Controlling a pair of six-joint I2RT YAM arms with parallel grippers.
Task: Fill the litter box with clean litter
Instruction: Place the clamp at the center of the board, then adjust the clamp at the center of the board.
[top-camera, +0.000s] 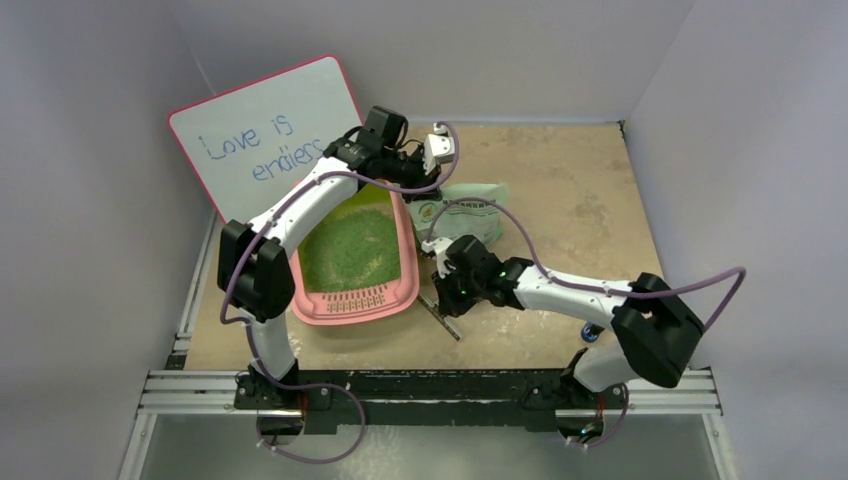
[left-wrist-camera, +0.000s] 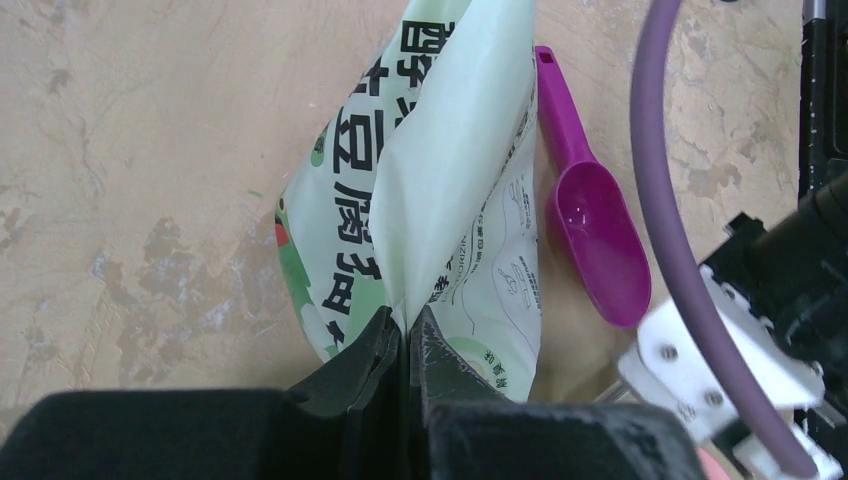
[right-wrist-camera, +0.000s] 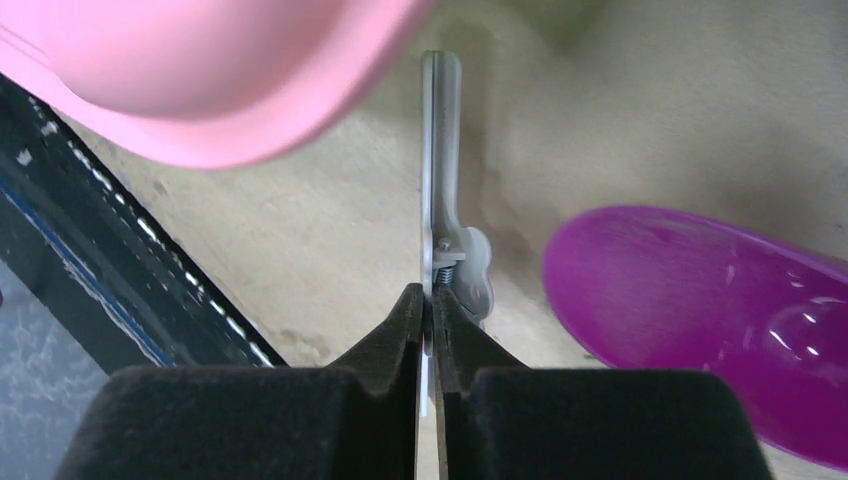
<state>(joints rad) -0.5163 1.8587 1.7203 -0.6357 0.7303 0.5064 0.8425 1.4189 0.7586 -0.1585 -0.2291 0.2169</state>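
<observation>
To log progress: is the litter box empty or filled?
Filled, at least partly: green litter covers the floor of the litter box in the top view.

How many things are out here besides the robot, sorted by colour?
Pink: 1, litter box
Green: 2, clean litter and bag
Purple: 1, scoop
Silver: 1, metal tool
White: 1, whiteboard
Blue: 1, small thing by the right arm's base
Total: 7

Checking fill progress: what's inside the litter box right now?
Green litter covers the litter box floor up to the grille; the left arm hides the far end.
</observation>
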